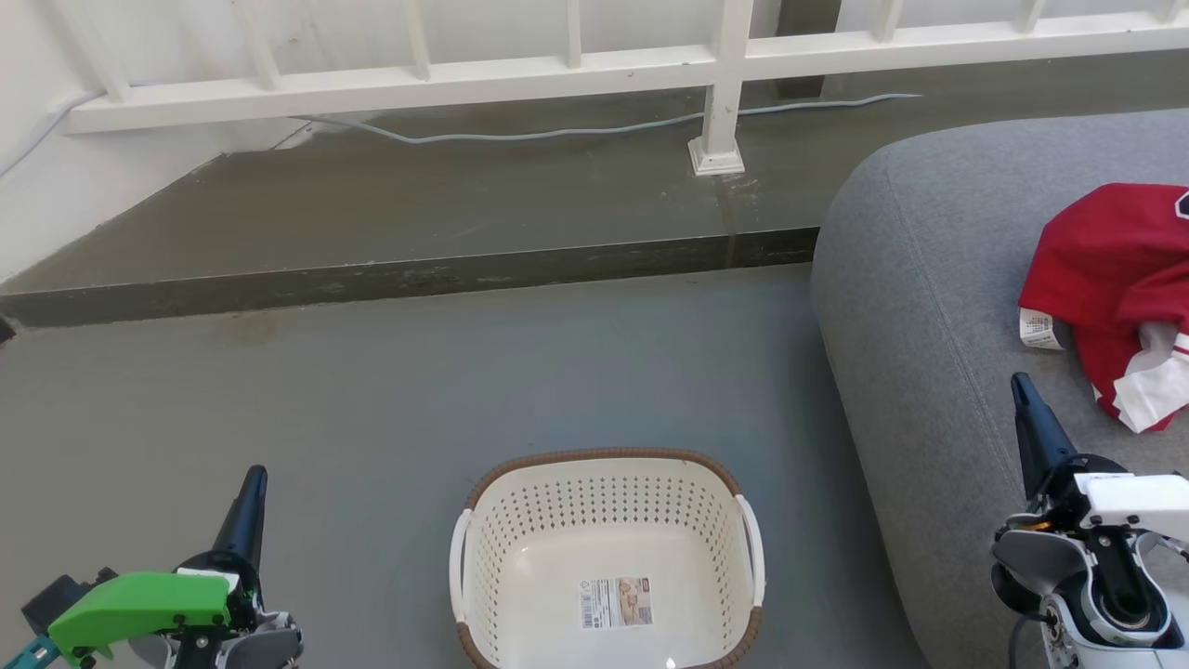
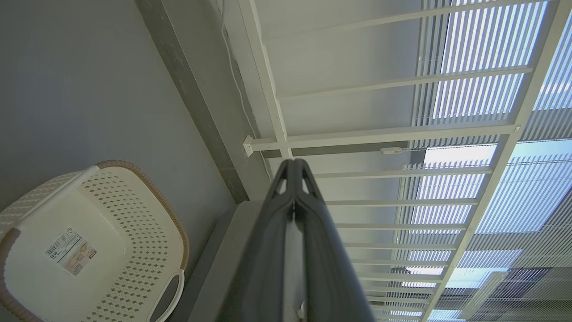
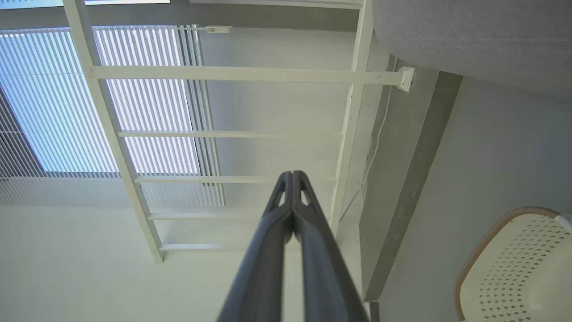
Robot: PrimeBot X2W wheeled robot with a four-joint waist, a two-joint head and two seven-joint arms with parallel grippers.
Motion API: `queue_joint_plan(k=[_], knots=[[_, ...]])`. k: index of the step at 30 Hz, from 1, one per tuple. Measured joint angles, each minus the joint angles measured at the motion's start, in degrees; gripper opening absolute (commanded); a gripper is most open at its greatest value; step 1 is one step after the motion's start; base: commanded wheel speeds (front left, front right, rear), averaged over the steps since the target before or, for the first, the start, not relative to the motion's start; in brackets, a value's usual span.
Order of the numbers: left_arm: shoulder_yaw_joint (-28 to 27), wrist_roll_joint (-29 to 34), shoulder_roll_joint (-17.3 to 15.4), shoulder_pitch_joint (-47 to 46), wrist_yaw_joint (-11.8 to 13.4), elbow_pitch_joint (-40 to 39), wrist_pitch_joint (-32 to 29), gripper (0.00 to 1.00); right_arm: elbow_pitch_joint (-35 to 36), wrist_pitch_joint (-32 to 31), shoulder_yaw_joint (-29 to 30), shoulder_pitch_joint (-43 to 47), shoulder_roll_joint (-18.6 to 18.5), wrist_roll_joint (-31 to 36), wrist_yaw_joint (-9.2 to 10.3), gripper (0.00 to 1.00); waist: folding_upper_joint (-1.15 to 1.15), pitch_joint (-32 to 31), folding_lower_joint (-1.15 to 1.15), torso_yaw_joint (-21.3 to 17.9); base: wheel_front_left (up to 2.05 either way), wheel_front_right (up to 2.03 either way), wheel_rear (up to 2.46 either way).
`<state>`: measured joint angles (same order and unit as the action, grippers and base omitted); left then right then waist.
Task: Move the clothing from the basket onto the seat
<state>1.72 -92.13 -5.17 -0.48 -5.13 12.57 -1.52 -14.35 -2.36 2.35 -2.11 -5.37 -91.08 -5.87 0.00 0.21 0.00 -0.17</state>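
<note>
The cream perforated basket [image 1: 608,562] with a brown rim stands on the floor at bottom centre, holding nothing but a label on its bottom; it also shows in the wrist views [image 2: 89,241] [image 3: 518,264]. Red clothing [image 1: 1115,297] with white trim lies crumpled on the grey seat [image 1: 929,307] at the right. My left gripper [image 1: 253,476] is shut and empty at the lower left, left of the basket. My right gripper [image 1: 1022,383] is shut and empty over the seat's front, just below the clothing. In the wrist views both pairs of fingers [image 2: 292,167] [image 3: 292,176] are pressed together.
A raised concrete step [image 1: 409,269] runs across behind the basket, with a white railing [image 1: 725,65] and a grey cable [image 1: 557,132] on it. Grey floor [image 1: 372,400] lies between the step and the basket.
</note>
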Motion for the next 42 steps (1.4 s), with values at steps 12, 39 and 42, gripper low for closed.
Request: queue_joint_plan(k=[12,39,42], knots=[[-1.0,-3.75,0.0,-1.33,-0.99,1.44,-0.32,0.0,-0.86,-0.55,1.15,-0.7,0.21,-4.04,-0.66,0.0,0.0,0.01,0.0,0.16,0.0,0.0,0.0],[-1.19,-3.75,0.01,-1.99,-1.43,2.14,-0.54,0.0,-1.24,-0.56,1.27,-0.94,0.32,-4.04,-0.67,0.0,0.0,-0.03,0.0,0.16,0.0,0.0,0.0],[-1.22,-3.75,0.01,-2.0,-1.43,2.24,-0.54,0.0,-1.3,-0.57,1.29,-0.94,0.33,-4.04,-0.67,0.0,0.0,-0.04,0.0,0.16,0.0,0.0,0.0]])
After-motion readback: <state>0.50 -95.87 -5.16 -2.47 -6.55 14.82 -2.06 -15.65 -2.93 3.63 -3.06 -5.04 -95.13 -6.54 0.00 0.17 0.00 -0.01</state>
